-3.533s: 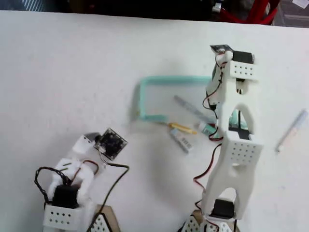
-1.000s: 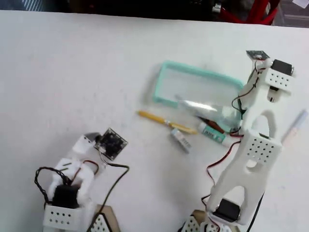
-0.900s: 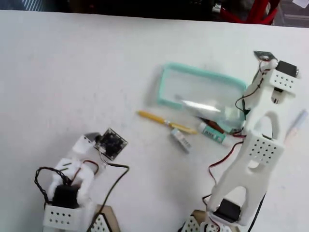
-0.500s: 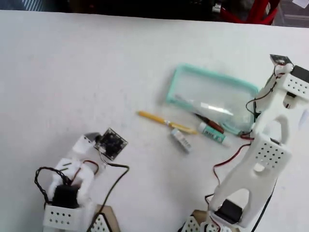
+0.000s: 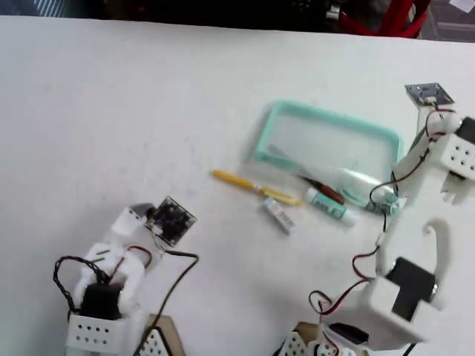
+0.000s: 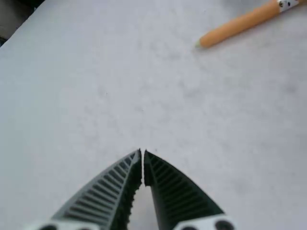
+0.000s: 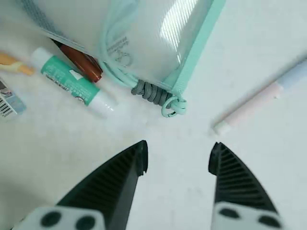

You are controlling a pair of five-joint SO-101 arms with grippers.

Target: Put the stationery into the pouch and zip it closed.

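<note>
Toward the table's right edge lies the clear, mint-trimmed pouch point(image 5: 334, 144), with a glue stick point(image 5: 330, 205) and a yellow pencil point(image 5: 256, 188) beside its near side. The right gripper point(image 7: 177, 155) hangs wide apart just short of the zip pull point(image 7: 172, 106). The left gripper point(image 6: 143, 158), pressed together and empty, sits by the near-left corner.

White table point(image 5: 111, 96), with a red object point(image 5: 393, 22) past its far edge
</note>
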